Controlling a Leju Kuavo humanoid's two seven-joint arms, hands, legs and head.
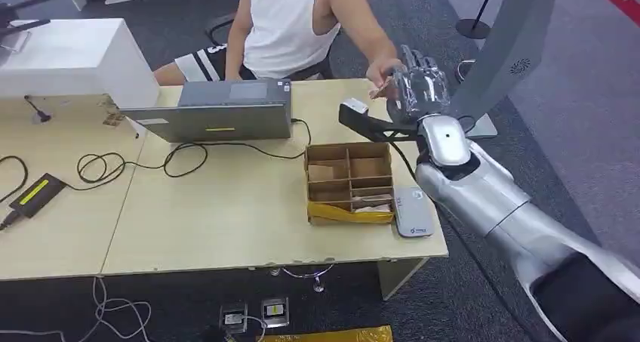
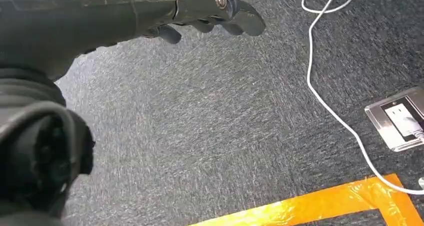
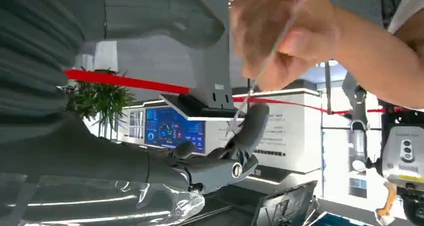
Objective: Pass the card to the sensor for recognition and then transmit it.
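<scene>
Right wrist view: card (image 3: 262, 69) edge-on between person's hand (image 3: 272, 36) and right hand's (image 3: 220, 161) fingers (image 3: 250, 128), seemingly pinched.

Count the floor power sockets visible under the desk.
2: both sit side by side on the carpet below the desk's front edge, one socket left of the other socket. More may lie hidden beneath the desk.

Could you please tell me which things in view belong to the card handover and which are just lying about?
Part of the job:
right hand
card
person's hand
sensor

Lying about:
laptop
divided box
power adapter
</scene>
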